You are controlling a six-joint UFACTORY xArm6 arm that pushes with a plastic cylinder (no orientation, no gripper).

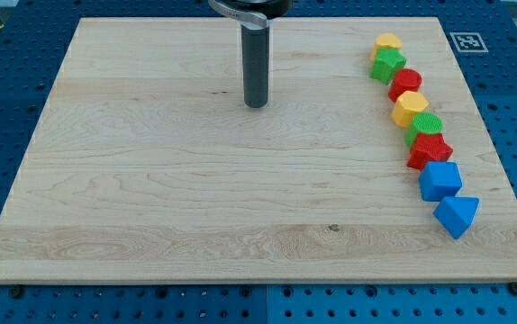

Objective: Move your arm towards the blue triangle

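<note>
Camera view: our tip (256,104), a bare rod touching no block, stands well apart from the blue triangle (458,216) at lower right.

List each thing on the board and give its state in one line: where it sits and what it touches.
my tip: on bare board at the view's top centre, touching no block.
yellow block: top of the chain.
green star: against it.
red block: next down.
yellow block: mid-chain.
green block: below it.
red star: below that.
blue cube: near the end.
blue triangle: last, the chain's bottom end.
</note>
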